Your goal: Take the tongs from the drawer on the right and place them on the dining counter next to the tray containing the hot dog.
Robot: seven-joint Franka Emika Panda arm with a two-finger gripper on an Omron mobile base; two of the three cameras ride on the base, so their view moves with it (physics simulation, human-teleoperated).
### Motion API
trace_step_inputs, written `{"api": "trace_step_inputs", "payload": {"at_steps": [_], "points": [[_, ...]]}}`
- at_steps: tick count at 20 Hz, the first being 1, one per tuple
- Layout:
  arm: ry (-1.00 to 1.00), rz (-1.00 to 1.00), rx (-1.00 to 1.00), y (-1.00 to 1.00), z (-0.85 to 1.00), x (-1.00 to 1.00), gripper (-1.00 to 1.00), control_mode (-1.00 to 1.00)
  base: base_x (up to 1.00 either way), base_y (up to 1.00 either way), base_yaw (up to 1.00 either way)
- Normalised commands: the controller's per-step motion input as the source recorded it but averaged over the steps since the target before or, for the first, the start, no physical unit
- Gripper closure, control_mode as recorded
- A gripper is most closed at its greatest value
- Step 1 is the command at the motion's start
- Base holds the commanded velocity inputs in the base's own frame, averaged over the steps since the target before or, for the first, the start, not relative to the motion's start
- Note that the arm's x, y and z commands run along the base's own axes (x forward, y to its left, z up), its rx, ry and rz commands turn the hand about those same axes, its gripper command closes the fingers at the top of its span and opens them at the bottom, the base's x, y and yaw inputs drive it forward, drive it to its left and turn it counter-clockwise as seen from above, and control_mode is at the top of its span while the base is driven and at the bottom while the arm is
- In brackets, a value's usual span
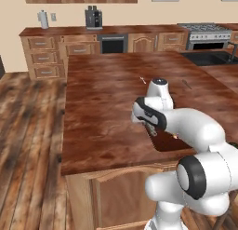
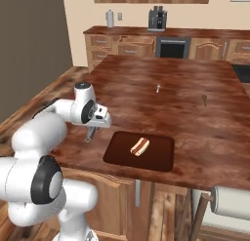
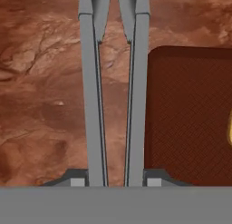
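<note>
My gripper (image 3: 115, 180) is shut on the tongs (image 3: 93, 105), whose two grey arms run straight out between my fingertips (image 3: 77, 180). The tongs (image 2: 89, 136) hang just above the dining counter (image 2: 185, 89), near its front left edge; whether their tips touch the wood I cannot tell. The dark tray (image 2: 161, 159) lies close to the right of the gripper (image 2: 92, 131), with the hot dog (image 2: 140, 146) in it. In the hand view the tray (image 3: 190, 119) starts right beside the tongs' right arm. In the far cabinet row one drawer (image 2: 134, 39) looks pulled out.
Two small items (image 2: 158, 88) (image 2: 204, 98) lie on the counter's middle. A coffee machine (image 2: 157, 18) and a canister (image 2: 110, 18) stand on the back worktop. A stove (image 1: 204, 31) and a sink (image 1: 209, 57) lie far right. A stool (image 2: 229, 201) stands at the front right.
</note>
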Motion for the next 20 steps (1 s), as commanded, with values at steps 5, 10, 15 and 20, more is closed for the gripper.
{"api": "trace_step_inputs", "payload": {"at_steps": [5, 10, 15, 20], "points": [[0.07, 0.00, 0.00, 0.00, -0.50, 0.39, 1.00, -1.00, 0.00, 0.00, 0.00], [0.04, 0.00, 0.00, 0.00, -0.48, 0.21, 1.00, -1.00, 0.00, 0.00, 0.00], [0.01, 0.00, 0.00, 0.00, -0.43, 0.08, 1.00, -1.00, 0.00, 0.00, 0.00], [0.00, 0.00, 0.00, 0.00, -0.33, 0.01, 1.00, -1.00, 0.00, 0.00, 0.00]]}}
